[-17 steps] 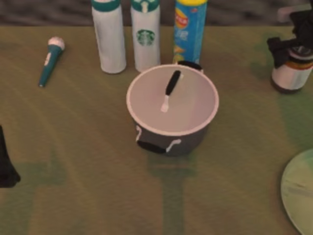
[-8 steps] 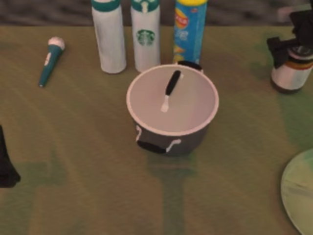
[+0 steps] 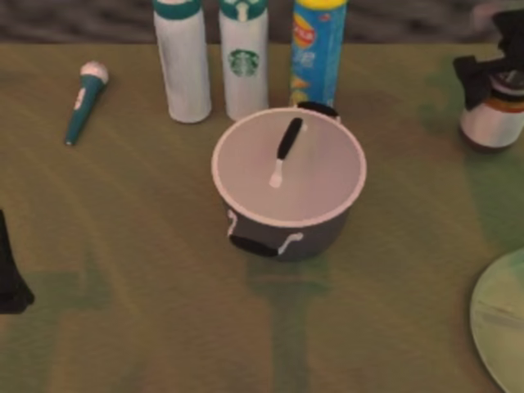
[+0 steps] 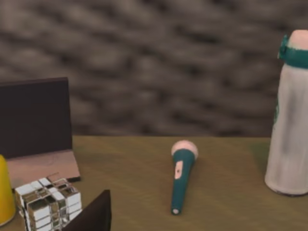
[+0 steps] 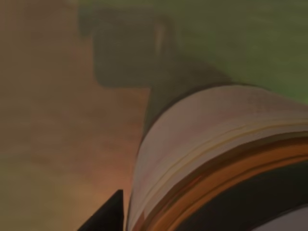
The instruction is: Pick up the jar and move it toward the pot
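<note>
The jar [image 3: 491,123] is at the table's far right, with its white label and orange band showing under my right gripper [image 3: 501,82], which is shut on the dark lid end. In the right wrist view the jar [image 5: 216,139] fills the lower right of the frame, one black fingertip [image 5: 108,214] lies against its side, and its shadow falls on the table below. The dark grey pot [image 3: 286,237] with its pale lid [image 3: 319,172] stands at the table's middle, well to the left of the jar. My left gripper [image 3: 8,282] stays parked at the left edge, open.
Two tall white bottles [image 3: 184,61] [image 3: 243,61] and a blue-yellow chips can [image 3: 315,53] stand behind the pot. A teal microphone [image 3: 84,102] lies at the far left. A green plate [image 3: 503,319] sits at the near right. A laptop [image 4: 33,125] and a mirror cube [image 4: 48,202] show in the left wrist view.
The right gripper has risen with the jar, which now looks larger and sits a little farther right and up in the top view. The left arm has not moved.
</note>
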